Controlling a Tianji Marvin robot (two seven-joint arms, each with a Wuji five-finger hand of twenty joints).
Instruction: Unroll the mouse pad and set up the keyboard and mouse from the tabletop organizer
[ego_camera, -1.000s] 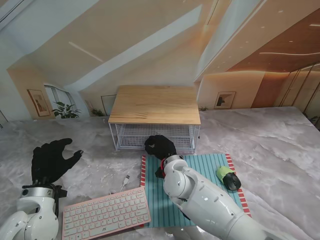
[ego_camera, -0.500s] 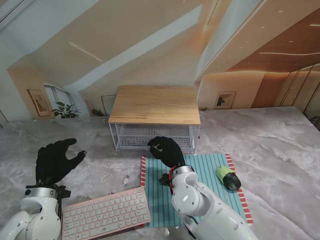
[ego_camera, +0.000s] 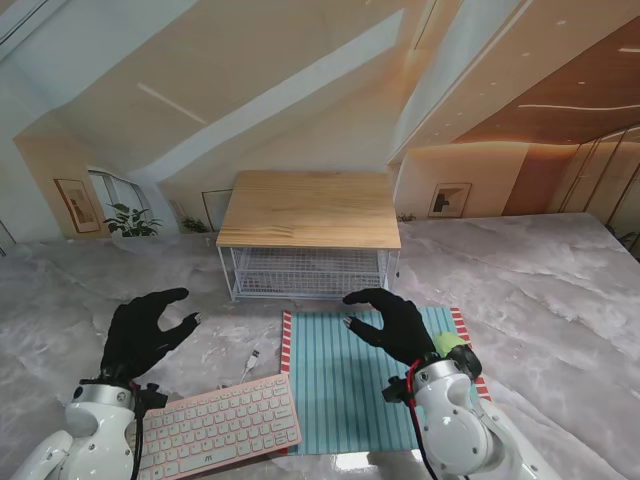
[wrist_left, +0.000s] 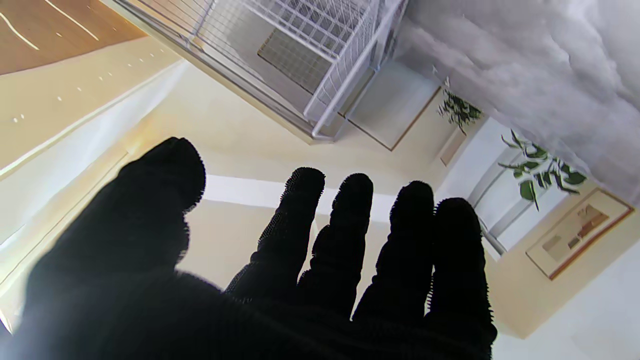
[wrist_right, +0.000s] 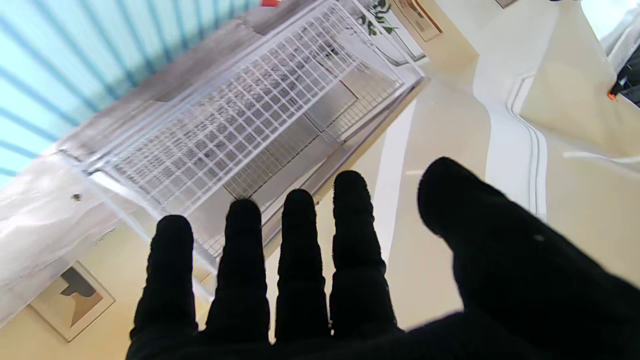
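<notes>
pad unrolled, keyboard mostly off it

both my hands, left hand (ego_camera: 145, 330) and right hand (ego_camera: 398, 322), hover spread and empty; next, slide the pink rectangular keyboard (ego_camera: 213, 427) onto the teal striped mouse pad (ego_camera: 352, 385).

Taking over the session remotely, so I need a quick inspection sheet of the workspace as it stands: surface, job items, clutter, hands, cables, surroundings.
Surface: grey marbled table.
Mouse pad: unrolled flat, teal stripes, red-and-white edging.
Keyboard: pink, mostly off the pad's left edge, one corner overlapping it.
Mouse: green and black, on the pad's right side, partly hidden by the right wrist.
Organizer: wood top, wire basket under it looks empty.
Clutter: nothing seen.
Left hand: open, holding nothing, beyond the keyboard.
Right hand: open, holding nothing, over the pad.
Cables: white cable lying beyond the keyboard.
Surroundings: printed room backdrop.
</notes>
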